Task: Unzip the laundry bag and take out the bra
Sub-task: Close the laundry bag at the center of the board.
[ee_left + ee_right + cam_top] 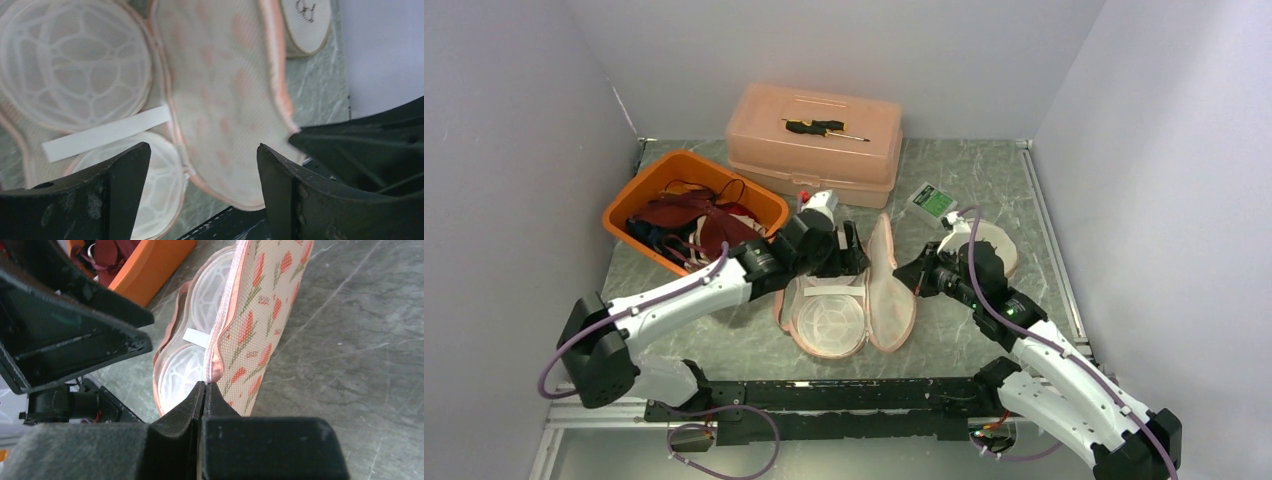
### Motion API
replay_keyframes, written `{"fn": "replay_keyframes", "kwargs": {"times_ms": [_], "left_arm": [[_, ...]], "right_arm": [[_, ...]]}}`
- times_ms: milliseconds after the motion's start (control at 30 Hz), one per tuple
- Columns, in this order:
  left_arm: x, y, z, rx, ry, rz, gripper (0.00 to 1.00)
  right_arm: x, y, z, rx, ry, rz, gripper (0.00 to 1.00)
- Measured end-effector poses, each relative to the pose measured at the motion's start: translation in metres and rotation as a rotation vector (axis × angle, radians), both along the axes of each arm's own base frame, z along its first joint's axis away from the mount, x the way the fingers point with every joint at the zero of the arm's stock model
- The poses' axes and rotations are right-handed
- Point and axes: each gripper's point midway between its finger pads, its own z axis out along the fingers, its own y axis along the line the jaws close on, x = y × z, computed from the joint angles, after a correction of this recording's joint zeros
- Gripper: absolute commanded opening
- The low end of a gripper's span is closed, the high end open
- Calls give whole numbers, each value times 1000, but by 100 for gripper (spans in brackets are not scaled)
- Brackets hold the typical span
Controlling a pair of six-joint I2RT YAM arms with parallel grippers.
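Top view: the pink floral mesh laundry bag [892, 310] lies unzipped on the grey marbled bench [984, 190], one side raised. Left wrist: my left tool [202, 150] hangs wide and empty above the white lattice domes [75, 60]. I cannot pick out the bra, so I'd probe gently under them. Right wrist: my right tool [205, 386] pinches the bag's raised edge; I'd hold it high.

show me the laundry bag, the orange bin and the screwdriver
laundry bag [260, 315], right wrist view, flowered outer face of its raised flap
orange bin [644, 180], top external view, its left rim
screwdriver [812, 126], top external view, its black and yellow handle
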Motion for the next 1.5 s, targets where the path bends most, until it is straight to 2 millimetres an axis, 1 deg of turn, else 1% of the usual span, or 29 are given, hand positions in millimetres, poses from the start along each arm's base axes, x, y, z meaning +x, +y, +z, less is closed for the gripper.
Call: {"fn": "replay_keyframes", "kwargs": {"times_ms": [67, 133, 233, 400, 467, 633, 833, 967, 1100, 1267, 1367, 1500], "left_arm": [[7, -13, 7, -23, 14, 1, 83], [10, -23, 10, -42, 31, 4, 83], [12, -33, 7, -69, 69, 9, 83], [13, -43, -7, -85, 134, 31, 82], [14, -47, -9, -91, 152, 40, 82], [17, -52, -1, -132, 160, 58, 83], [18, -52, 4, -156, 162, 77, 83], [19, -53, 6, -154, 165, 77, 78], [27, -64, 6, -150, 170, 75, 76], [30, -69, -5, -121, 194, 76, 68], [30, -69, -9, -104, 206, 78, 59], [29, -70, -10, -101, 213, 75, 45]], "right_arm": [[-1, 3, 1, 3, -5, 21, 0], [-2, 5, 2, 7, -10, 36, 0], [-4, 8, 3, 11, -19, 52, 0], [-6, 10, 2, 16, -19, 66, 0], [-6, 11, 2, 16, -19, 68, 0], [-5, 12, 3, 18, -22, 74, 0], [-6, 14, 3, 15, -26, 82, 0], [-6, 17, 3, 16, -28, 89, 0], [-7, 19, 1, 16, -28, 96, 0], [-8, 20, 2, 17, -30, 105, 0], [-8, 21, 2, 17, -30, 107, 0], [-9, 22, 2, 17, -30, 110, 0]]}}
